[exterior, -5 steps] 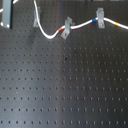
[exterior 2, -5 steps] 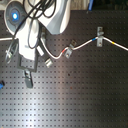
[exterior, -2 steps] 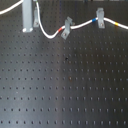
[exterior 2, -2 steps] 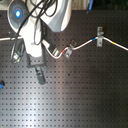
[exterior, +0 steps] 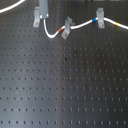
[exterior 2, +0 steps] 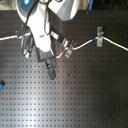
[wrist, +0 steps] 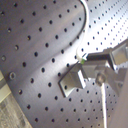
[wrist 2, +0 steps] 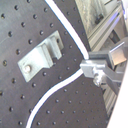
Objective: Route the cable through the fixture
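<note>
In the first exterior view, three clips stand in a row along the far part of the board [exterior: 65, 90]: one clip [exterior: 37, 18] toward the first exterior view's left, a tilted clip [exterior: 68, 26] in the middle, and another clip [exterior: 99, 19] toward the first exterior view's right. The cable [exterior: 80, 26] runs across them, sagging between the left clip and the tilted one, then passing on through the right clip to the edge. The gripper [exterior: 43, 7] hangs just above the left clip. In the second exterior view, the arm [exterior 2: 40, 27] stands over the board's left part, with the tilted clip [exterior 2: 69, 47] just beside it and the far clip [exterior 2: 99, 37] well apart to the second exterior view's right.
</note>
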